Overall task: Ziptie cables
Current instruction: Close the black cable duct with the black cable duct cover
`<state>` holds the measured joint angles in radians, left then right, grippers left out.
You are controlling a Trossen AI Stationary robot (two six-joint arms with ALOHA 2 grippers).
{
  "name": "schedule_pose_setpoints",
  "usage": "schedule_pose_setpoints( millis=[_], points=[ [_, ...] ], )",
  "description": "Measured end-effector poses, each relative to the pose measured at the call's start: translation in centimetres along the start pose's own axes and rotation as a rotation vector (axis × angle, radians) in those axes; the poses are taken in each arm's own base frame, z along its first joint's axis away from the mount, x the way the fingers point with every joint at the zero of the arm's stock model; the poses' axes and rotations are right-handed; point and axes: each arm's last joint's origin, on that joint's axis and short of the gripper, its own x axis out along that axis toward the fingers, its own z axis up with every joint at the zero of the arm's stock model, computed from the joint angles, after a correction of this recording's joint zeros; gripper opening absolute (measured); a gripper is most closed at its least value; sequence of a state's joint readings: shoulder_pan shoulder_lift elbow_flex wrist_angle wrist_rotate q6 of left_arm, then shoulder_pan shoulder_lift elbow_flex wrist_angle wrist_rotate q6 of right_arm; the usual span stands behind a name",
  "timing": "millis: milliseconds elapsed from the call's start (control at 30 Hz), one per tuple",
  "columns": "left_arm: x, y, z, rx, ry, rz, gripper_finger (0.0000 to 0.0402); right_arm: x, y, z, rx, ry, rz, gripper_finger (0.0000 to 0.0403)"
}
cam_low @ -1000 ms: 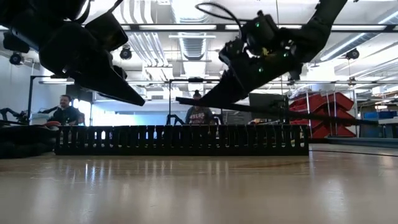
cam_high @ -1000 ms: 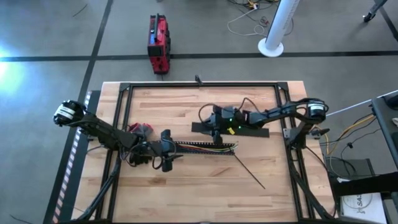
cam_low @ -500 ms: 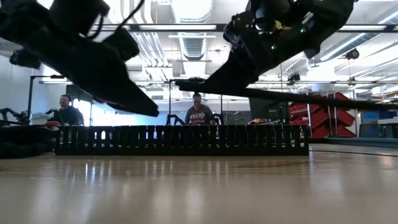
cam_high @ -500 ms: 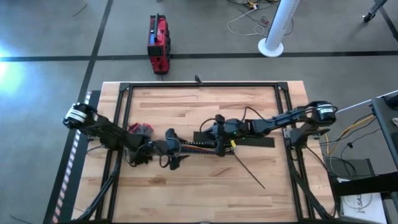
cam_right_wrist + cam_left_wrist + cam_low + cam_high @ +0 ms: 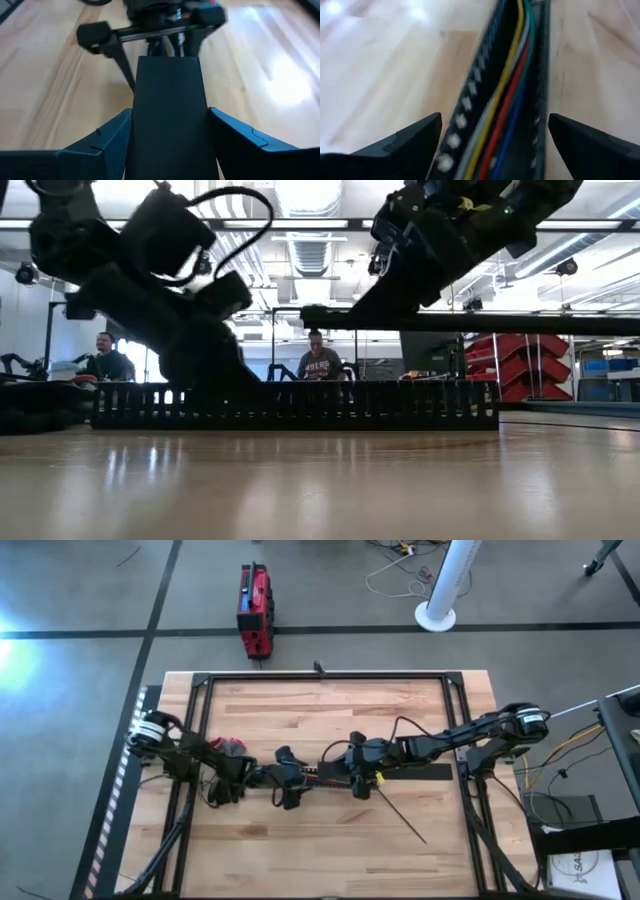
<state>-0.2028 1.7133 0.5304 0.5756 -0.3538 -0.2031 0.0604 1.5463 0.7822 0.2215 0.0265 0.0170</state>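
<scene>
Cables (image 5: pixel 507 100), yellow, red, green and blue, lie inside the slotted black duct (image 5: pixel 330 778) at mid-frame of the overhead view; left gripper (image 5: pixel 490 145) straddles it, fingers spread wide; right gripper (image 5: pixel 169 145) pinches a flat black cover strip (image 5: pixel 169 115) above the duct; thin ziptie (image 5: pixel 402 819) lies lower right on the wooden table (image 5: pixel 330 710).

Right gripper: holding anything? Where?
Right gripper clamps a flat black bar near one end. Left gripper is open, holding nothing.

Both arms reach inward — left gripper (image 5: pixel 289 780) spread wide, right gripper (image 5: pixel 358 778) clamped.
</scene>
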Motion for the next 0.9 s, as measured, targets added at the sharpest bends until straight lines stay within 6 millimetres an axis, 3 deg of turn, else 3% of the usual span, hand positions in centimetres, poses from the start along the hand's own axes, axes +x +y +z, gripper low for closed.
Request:
schedule_pose_setpoints(
  millis=[200, 633, 900],
  points=[
    [1.9, -0.4, 0.0, 0.034, 0.027, -0.053, 0.0349, 1.1, 0.2, -1.4, 0.012, 0.084, -0.002, 0.022],
    [1.8, -0.4, -0.6, 0.006, 0.08, -0.116, 0.0347, 1.5, 2.7, -2.0, -0.069, 0.095, -0.035, 0.022],
    [1.5, -0.7, 0.9, 0.045, 0.224, -0.109, 0.0347, 1.8, 3.6, -2.3, -0.076, 0.085, -0.049, 0.022]
  ],
)
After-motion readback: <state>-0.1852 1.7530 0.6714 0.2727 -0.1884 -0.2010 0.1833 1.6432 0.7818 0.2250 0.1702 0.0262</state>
